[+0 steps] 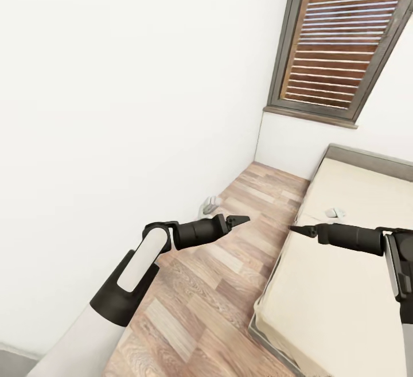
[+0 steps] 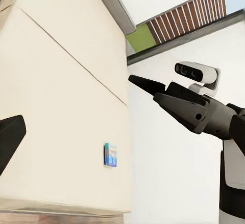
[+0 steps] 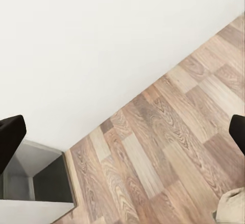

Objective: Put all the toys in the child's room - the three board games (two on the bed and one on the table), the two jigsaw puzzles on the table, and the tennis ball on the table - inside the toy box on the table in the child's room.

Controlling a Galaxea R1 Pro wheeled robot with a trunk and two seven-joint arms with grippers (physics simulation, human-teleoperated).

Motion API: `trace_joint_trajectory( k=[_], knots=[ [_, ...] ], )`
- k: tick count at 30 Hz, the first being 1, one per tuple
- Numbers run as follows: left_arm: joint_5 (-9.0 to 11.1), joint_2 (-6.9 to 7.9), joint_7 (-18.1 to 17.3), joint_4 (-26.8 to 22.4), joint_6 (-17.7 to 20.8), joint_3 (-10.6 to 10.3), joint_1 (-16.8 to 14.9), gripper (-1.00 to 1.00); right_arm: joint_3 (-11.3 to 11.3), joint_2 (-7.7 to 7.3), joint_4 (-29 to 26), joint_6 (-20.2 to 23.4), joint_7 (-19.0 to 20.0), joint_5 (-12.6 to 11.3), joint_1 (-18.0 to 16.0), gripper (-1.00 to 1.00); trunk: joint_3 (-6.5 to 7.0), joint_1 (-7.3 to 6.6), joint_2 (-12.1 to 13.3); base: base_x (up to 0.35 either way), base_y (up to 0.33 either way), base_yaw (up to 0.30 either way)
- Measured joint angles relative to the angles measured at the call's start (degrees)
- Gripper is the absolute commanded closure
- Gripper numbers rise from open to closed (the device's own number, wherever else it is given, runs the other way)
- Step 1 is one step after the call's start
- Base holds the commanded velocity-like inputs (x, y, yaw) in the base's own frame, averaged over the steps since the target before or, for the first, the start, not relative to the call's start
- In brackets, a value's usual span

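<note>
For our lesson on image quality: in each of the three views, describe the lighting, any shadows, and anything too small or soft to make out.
Head view: flat, even light, no glare; the right arm's wrist camera over the bed is too small to make out clearly. Left wrist view: the blue box casts hardly any shadow; its print is blurred. Right wrist view: the wood floor is evenly lit; the fingertips are plain black shapes.

A small blue cartoon-printed board game (image 2: 110,155) lies flat on the plain beige mattress of the bed (image 1: 338,302), low in the left wrist frame.
</note>
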Motion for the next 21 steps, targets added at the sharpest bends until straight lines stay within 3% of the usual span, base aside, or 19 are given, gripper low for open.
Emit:
trace_joint_trajectory(
  k=[21],
  knots=[
    [-0.08,0.00,0.00,0.17,-0.01,0.01,0.08,-1.00,-0.01,0.00,2.71,0.00,-0.08,0.22,-1.09,-1.00,1.26,0.00,0.00,0.000,-0.001,-0.242]
  ],
)
